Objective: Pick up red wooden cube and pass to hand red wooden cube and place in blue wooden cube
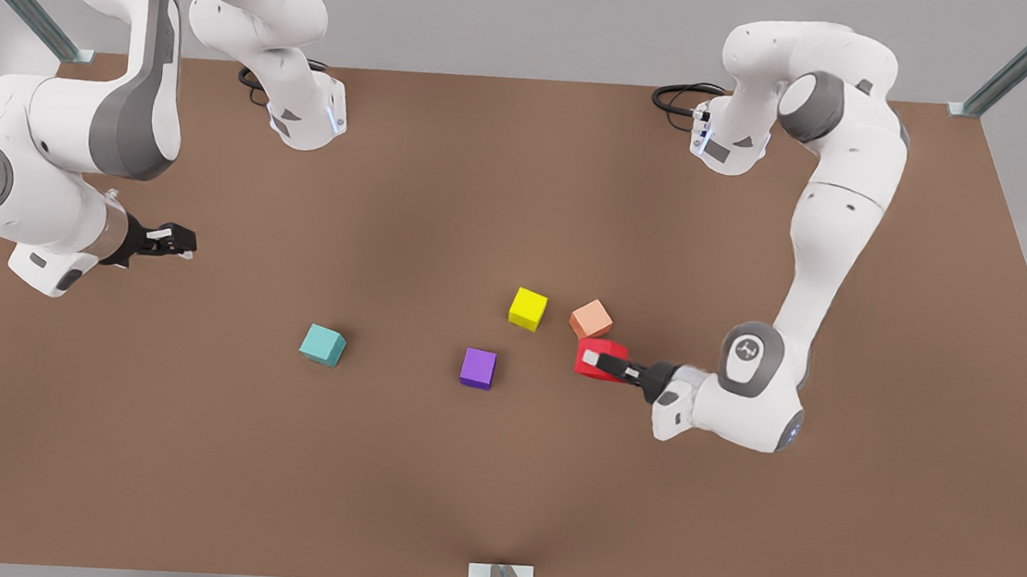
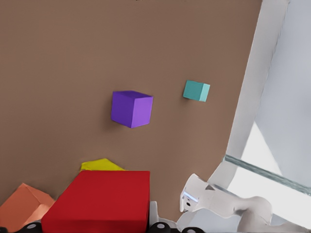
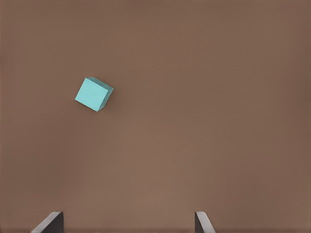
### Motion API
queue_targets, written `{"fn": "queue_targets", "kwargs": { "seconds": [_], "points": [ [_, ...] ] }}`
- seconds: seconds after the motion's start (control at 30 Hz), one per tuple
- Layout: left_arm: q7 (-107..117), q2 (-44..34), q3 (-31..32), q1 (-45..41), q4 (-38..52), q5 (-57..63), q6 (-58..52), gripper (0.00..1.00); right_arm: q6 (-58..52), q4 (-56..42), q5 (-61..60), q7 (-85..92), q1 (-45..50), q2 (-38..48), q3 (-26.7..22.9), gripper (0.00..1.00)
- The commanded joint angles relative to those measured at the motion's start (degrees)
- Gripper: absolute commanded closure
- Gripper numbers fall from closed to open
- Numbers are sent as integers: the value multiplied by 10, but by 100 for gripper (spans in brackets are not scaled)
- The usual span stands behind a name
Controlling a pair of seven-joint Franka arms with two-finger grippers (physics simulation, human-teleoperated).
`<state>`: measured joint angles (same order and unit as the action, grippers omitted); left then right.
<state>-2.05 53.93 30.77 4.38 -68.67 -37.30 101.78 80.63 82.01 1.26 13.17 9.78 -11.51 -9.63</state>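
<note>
The left claw (image 1: 598, 363), on the arm at the front view's right, is clenched on the red cube (image 1: 601, 358), with one dark finger (image 1: 611, 365) lying across the cube's top face and pointing toward the front view's left. In the left wrist view the red cube (image 2: 99, 201) sits directly in front of the camera between the claw's fingers. A cube has no long axis; its edges run roughly in line with the fingers, and its top face is level. It sits low over the brown table (image 1: 423, 467); contact with the table cannot be confirmed. The salmon-orange cube (image 1: 592, 319) is just beside the red cube, on the side toward the arm bases, and the yellow cube (image 1: 527, 308) lies near it, farther toward the front view's left. The purple cube (image 1: 478, 368) rests apart from these, toward the teal cube (image 1: 323, 344), which stands alone on the table well toward the front view's left, turned slightly relative to the table edge. The right claw (image 1: 185, 243), on the arm at the front view's left, hangs above the table, apart from the teal cube; its two fingertips (image 3: 48, 223) stand wide apart, released and holding nothing.
</note>
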Motion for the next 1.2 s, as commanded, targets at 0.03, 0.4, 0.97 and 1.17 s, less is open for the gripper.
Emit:
{"fn": "queue_targets", "kwargs": {
  "seconds": [0.03, 0.4, 0.97, 1.17],
  "points": [
    [-74, 43, 17, -10, 0, -217, 141, 33, 1, 2, -49, 104, 6, -17, 1, 0],
    [-210, 79, 48, -38, 11, -237, 214, 32, -52, -38, -549, 945, -10, -291, 15, 0],
    [-250, 79, 47, -34, 8, -256, 215, 32, 137, -100, -855, 1202, 86, -398, 15, 0],
    [-249, 79, 47, -34, 7, -262, 216, 32, 226, -101, -950, 1198, 124, -411, 14, 0]
  ]
}}
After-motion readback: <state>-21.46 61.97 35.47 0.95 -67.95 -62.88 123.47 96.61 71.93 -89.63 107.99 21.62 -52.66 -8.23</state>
